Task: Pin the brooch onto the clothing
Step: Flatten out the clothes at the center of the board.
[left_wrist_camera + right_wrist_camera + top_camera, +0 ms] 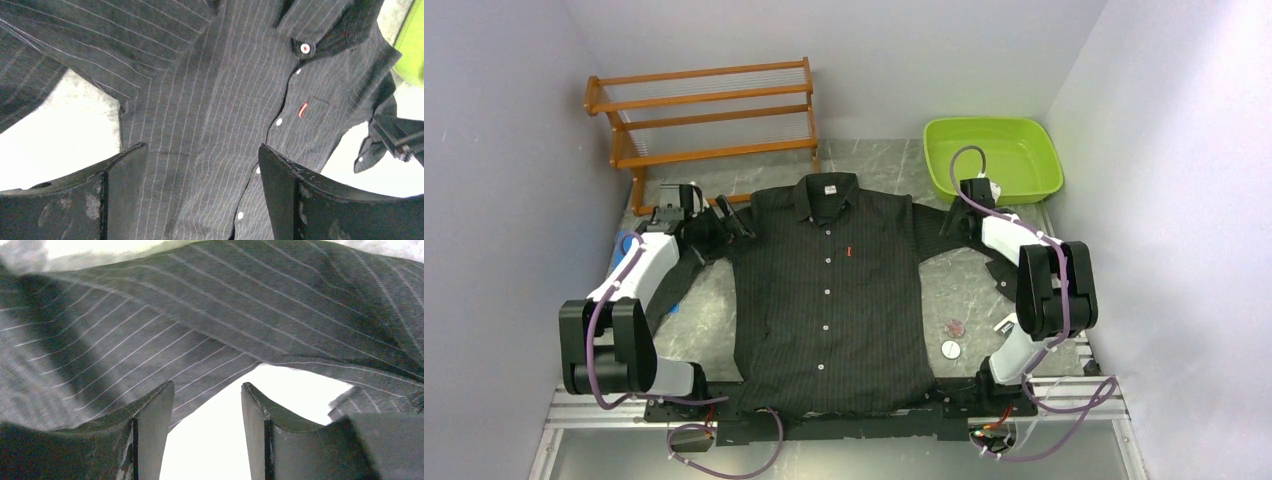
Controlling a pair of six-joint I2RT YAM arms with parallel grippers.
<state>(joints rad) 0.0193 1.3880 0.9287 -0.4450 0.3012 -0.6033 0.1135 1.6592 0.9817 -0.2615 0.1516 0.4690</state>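
Observation:
The clothing, a black pinstriped shirt, lies flat and buttoned, collar at the far side. A small pinkish round brooch rests on the table right of the shirt's hem, with a white disc just nearer. My left gripper hovers at the shirt's left shoulder. It stands open in the left wrist view, with the shirt front beyond it. My right gripper is at the right sleeve. It is open and empty, with a raised fold of the sleeve just past its tips.
A wooden rack stands at the far left. A lime green tub sits at the far right, close behind the right arm. Grey walls close in on both sides. A blue sheet lies left of the shirt.

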